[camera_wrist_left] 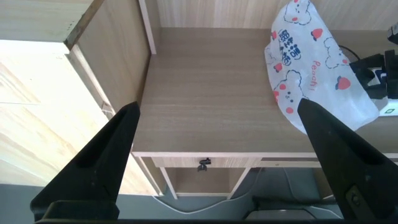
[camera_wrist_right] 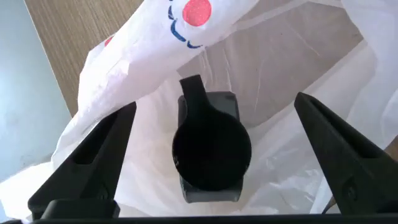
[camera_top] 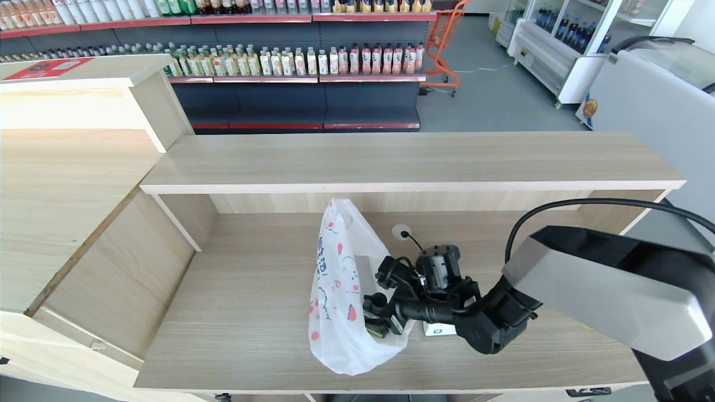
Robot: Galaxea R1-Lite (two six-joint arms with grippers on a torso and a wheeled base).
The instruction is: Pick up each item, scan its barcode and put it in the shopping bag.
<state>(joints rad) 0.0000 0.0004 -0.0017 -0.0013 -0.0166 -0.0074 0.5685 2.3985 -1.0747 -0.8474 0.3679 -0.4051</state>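
Note:
The white shopping bag [camera_top: 335, 290] with red and blue prints stands on the lower wooden counter [camera_top: 251, 312]. My right gripper [camera_top: 377, 319] is at the bag's mouth, open, with its fingers [camera_wrist_right: 93, 162] spread wide. Between and beyond them, a dark grey item with a round black top [camera_wrist_right: 210, 149] lies inside the shopping bag [camera_wrist_right: 155, 37], apart from both fingers. My left gripper [camera_wrist_left: 217, 112] hangs open and empty above the counter's front edge, to the left of the shopping bag [camera_wrist_left: 311, 62].
A small white device [camera_top: 438, 329] sits on the counter under my right wrist. A round cable port [camera_top: 401, 230] lies behind the bag. A raised shelf [camera_top: 413, 162] runs along the back, and a side wall [camera_top: 111, 279] bounds the left.

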